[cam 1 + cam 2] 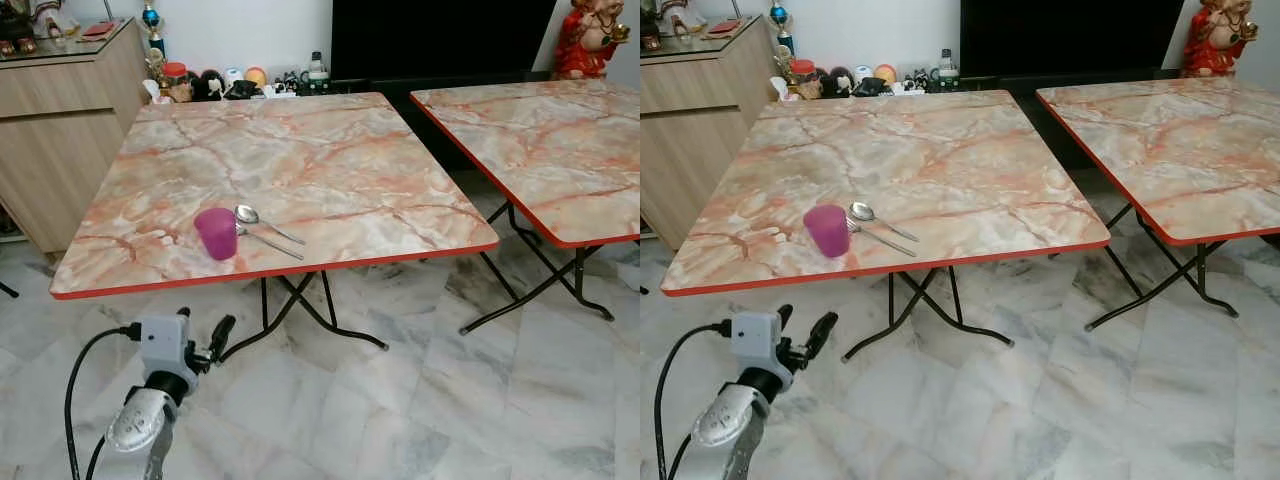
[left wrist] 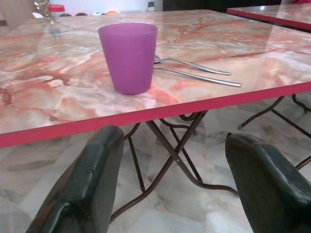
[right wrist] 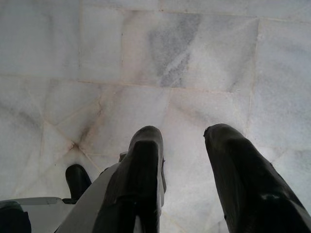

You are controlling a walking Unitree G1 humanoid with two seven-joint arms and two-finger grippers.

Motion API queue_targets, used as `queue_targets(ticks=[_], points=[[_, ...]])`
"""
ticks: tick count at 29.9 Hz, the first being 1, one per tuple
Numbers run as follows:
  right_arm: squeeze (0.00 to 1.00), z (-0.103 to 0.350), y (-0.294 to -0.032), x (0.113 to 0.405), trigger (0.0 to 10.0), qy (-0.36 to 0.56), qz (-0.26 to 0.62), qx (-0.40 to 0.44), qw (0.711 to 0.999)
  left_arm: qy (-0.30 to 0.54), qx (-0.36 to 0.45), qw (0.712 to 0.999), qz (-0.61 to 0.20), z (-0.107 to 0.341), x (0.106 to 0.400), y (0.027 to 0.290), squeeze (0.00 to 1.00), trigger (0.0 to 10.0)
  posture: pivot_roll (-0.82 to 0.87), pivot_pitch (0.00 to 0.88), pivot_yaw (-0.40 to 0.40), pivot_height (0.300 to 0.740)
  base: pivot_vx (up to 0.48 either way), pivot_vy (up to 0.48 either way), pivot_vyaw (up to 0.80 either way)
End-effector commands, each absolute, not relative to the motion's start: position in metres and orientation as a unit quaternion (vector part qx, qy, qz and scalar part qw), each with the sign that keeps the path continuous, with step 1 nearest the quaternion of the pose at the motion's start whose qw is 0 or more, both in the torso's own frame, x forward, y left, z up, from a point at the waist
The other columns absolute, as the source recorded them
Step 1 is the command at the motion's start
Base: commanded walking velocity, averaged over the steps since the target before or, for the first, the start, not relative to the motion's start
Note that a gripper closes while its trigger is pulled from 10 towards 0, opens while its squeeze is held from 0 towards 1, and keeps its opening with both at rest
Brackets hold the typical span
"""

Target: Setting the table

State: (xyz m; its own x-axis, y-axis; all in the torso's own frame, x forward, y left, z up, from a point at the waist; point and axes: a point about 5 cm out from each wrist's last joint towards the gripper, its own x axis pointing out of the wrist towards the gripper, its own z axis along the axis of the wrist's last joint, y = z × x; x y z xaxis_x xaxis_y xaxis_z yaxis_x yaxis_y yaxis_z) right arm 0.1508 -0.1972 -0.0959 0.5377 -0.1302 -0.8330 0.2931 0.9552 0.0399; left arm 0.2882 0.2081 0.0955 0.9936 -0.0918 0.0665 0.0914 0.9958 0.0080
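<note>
A purple cup (image 1: 216, 233) stands upright near the front edge of the marble-patterned table (image 1: 330, 170), toward its left corner. Just beside it on the right lie a spoon (image 1: 262, 221) and a second utensil (image 1: 268, 241), side by side with their handles angled away from the cup; what the second one is cannot be told, since its head sits behind the cup. The left gripper (image 1: 203, 338) hangs in front of the table, a little above the height of its top and short of the cup, its fingers (image 2: 82, 189) spread wide with nothing between them. The right gripper (image 3: 182, 160) points down at the pale marble floor (image 3: 194, 63), its fingers a narrow gap apart and empty. A second table (image 1: 550, 140) stands to the right, apart from the first, and a wooden cabinet (image 1: 60, 130) stands to the left by the wall.
</note>
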Motion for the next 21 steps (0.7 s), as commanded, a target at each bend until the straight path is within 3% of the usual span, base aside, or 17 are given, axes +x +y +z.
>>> queue_targets(ticks=[1,6,17,21], points=[[0.00,-0.098,-0.197,0.146,10.0,0.473,-0.124,0.089,0.868,-0.036,-0.002,0.998,-0.050,0.100,0.289,0.210,0.00,10.0,0.02,0.071,0.012,0.740,0.000,0.000,0.00],[0.00,-0.099,-0.193,0.145,10.0,0.474,-0.120,0.089,0.868,-0.027,-0.013,0.998,-0.060,0.102,0.290,0.204,0.00,10.0,0.03,0.077,0.013,0.740,0.000,0.000,0.00],[0.00,-0.099,-0.189,0.145,10.0,0.474,-0.118,0.092,0.868,-0.023,-0.011,0.997,-0.069,0.106,0.293,0.202,0.00,10.0,0.03,0.085,0.017,0.740,0.000,0.480,0.00],[0.00,-0.099,-0.188,0.146,10.0,0.473,-0.117,0.094,0.868,-0.030,-0.004,0.998,-0.064,0.110,0.293,0.203,0.00,10.0,0.03,0.085,0.018,0.740,0.000,0.232,0.00]])
